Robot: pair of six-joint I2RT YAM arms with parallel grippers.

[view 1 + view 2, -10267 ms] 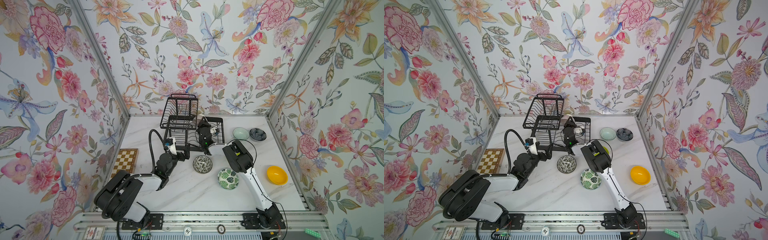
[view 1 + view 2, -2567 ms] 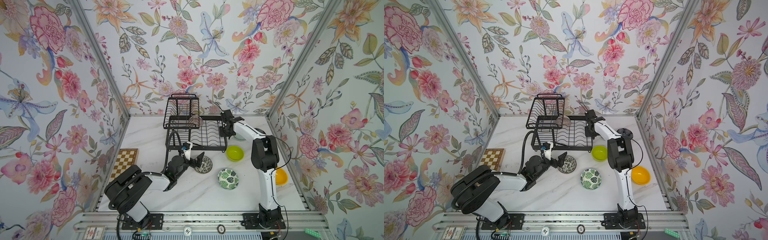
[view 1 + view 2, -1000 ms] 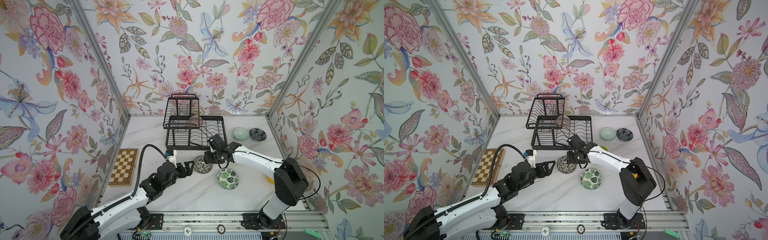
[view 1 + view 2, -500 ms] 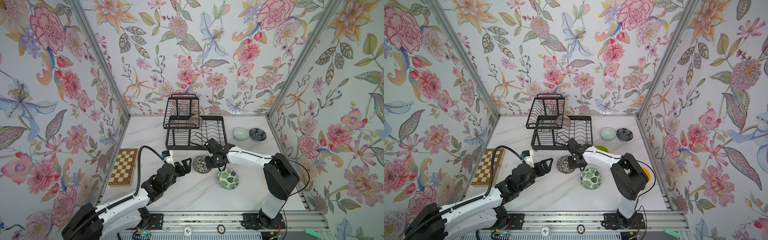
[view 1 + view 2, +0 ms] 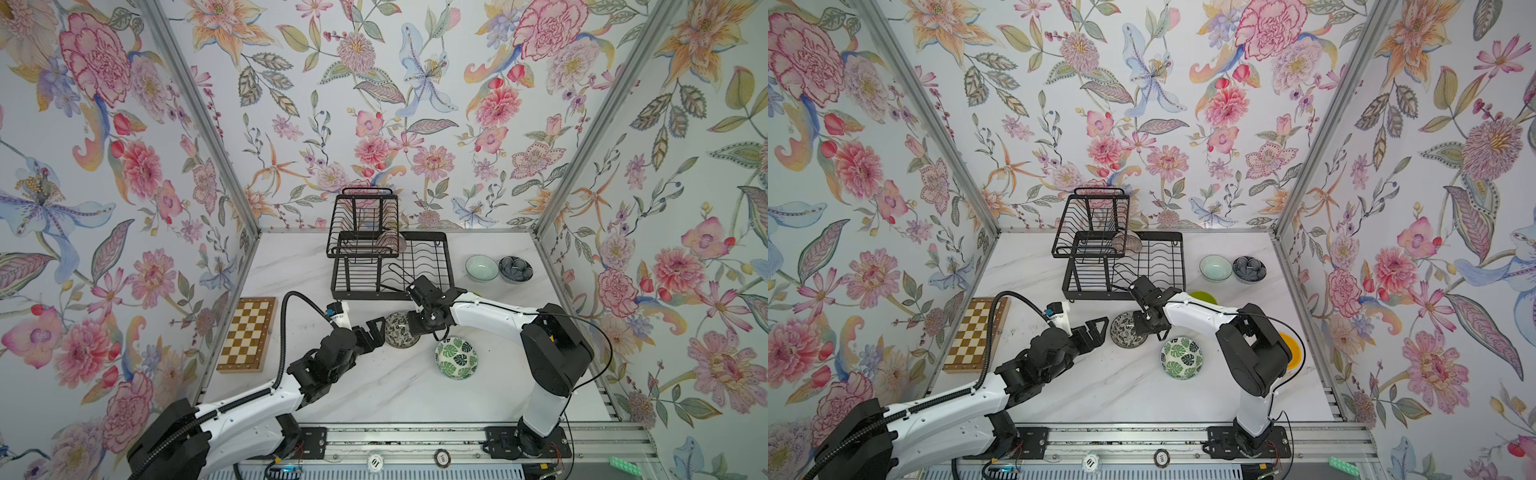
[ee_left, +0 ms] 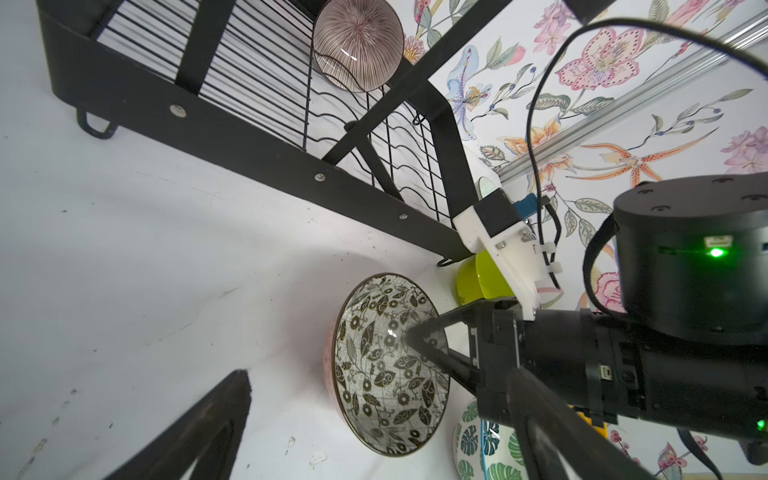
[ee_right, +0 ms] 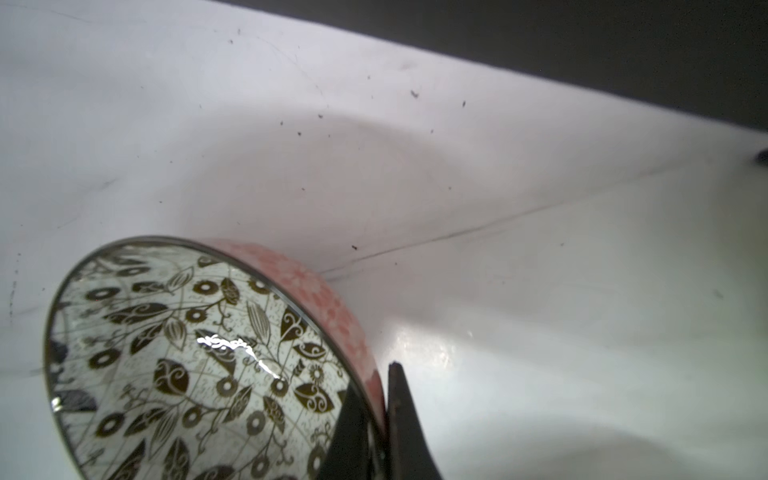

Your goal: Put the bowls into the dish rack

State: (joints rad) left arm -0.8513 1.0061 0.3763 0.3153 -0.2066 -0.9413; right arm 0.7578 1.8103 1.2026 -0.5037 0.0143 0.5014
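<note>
The black-and-white bowl [image 5: 400, 331] sits in the middle of the bench [image 5: 374, 395], just in front of the dish rack [image 5: 390, 295], which stands at the back edge. The right gripper [image 7: 376, 401] is closed tight on the bowl's rim, with one finger inside and one outside. The left gripper [image 5: 372, 334] is wide open and holds nothing, just beside the bowl's other side. The pink bowl [image 5: 392, 241] stands on its edge in the rack. The leaf bowl [image 5: 456, 358] is near the middle too. The pale green bowl [image 5: 481, 268] and the dark blue bowl [image 5: 515, 269] sit side by side near the back right corner.
</note>
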